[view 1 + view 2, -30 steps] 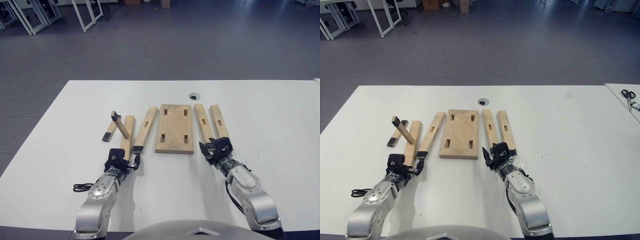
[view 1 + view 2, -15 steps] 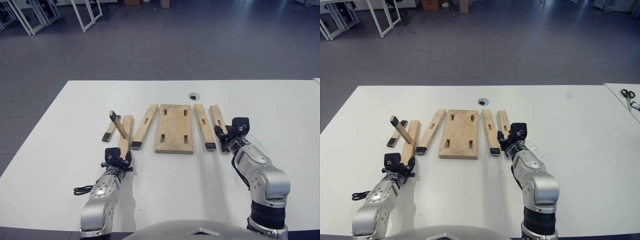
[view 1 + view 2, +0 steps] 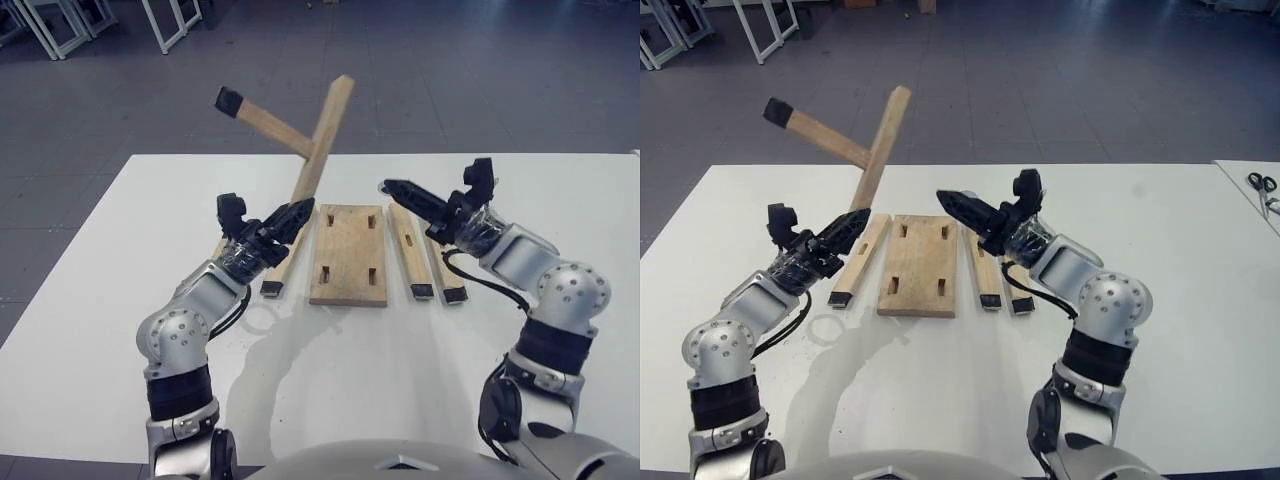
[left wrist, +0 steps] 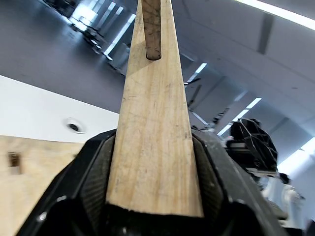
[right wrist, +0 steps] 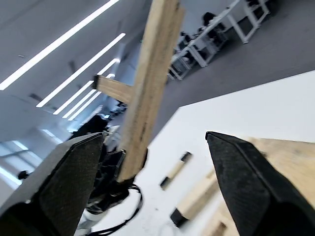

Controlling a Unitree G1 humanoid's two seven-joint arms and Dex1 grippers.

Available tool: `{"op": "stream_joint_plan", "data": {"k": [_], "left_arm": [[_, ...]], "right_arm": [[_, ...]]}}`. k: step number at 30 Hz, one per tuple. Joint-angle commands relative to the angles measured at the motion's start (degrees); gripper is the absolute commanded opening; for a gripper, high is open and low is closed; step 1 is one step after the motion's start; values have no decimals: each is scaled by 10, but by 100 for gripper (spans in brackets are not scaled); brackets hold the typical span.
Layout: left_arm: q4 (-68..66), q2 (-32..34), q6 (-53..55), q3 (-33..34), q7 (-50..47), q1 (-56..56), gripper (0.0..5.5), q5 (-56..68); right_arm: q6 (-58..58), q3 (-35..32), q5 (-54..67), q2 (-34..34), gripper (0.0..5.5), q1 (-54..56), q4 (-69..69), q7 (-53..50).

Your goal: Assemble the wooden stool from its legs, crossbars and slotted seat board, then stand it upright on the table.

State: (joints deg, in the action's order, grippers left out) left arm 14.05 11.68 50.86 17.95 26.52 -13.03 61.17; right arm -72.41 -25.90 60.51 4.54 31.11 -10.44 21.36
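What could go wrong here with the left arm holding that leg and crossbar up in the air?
1. The left gripper grips the leg only at its bottom end, so the long piece might pivot or slip in the jaws.
2. The crossbar juts sideways from the leg's slot; a jolt could work it loose and drop it onto the table.
3. The open right gripper hovers nearby and could bump the leg.

Left of the seat board [image 3: 348,255], the lower end of the raised leg [image 3: 320,140] is buried inside the left hand [image 3: 300,210]; the left wrist view's edge crops its top.
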Motion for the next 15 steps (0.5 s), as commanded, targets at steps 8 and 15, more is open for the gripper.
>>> {"op": "stream_joint_plan", "data": {"k": [8, 15], "left_arm": [[51, 0, 62, -70, 4, -7, 205, 113], [7, 63, 102, -67, 48, 13, 205, 144]], "right_arm": [[-21, 24, 164, -11, 380, 19, 18, -107], [-23, 21, 291, 64, 296, 23, 35, -59]]}}
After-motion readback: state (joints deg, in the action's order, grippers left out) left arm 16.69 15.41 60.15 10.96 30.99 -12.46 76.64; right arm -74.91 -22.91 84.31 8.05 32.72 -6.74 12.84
